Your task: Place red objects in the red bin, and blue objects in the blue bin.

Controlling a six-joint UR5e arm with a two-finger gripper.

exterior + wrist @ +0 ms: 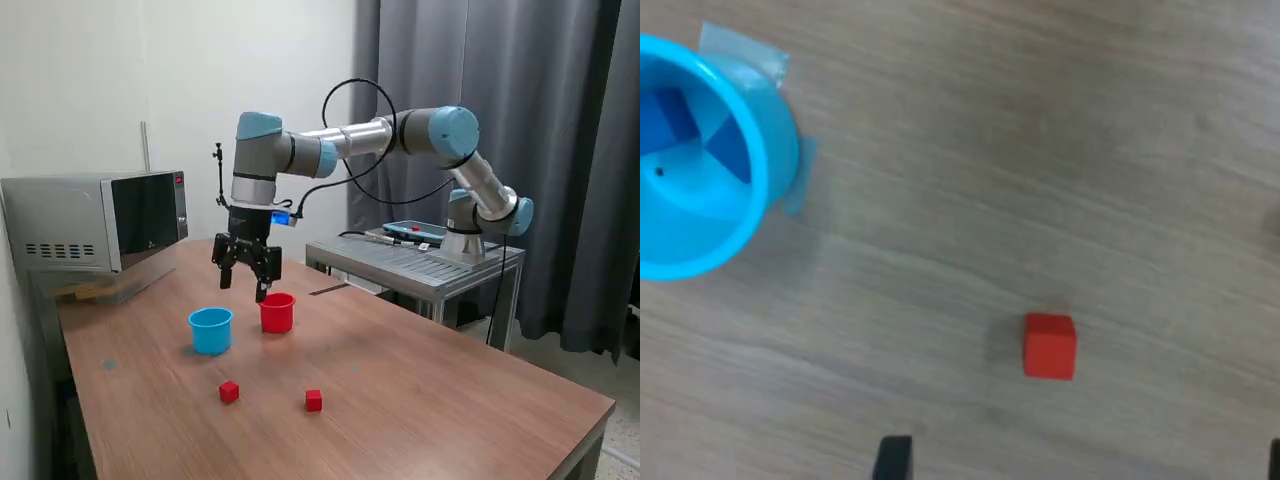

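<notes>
In the exterior view, the arm reaches in from the right of the frame and bends down over the wooden surface (420, 380). Its hand (247, 283) hangs a little left of the frame's centre, above and just in front of the two cups, fingers pointing down, spread apart and holding nothing. The blue bin (211, 330) stands left of centre, and the red bin (277, 312) stands just to its right, the two near each other but apart. Lower in the frame, nearer the camera, two red cubes lie on the bare surface: one (229, 391) below the blue bin, the other (314, 400) further right, below the red bin. Both lie well apart from the cups. A microwave (100, 220) sits at the left of the frame, at the surface's far end.

In the wrist view, the blue bin (700, 160) fills the upper left corner, seen from above, with two dark blue cubes (700, 135) lying inside it, close together. A strip of clear tape shows at its edge. One red cube (1050, 346) lies on the surface lower right of centre, well apart from the cup. A dark fingertip (893, 460) pokes in at the bottom edge.
</notes>
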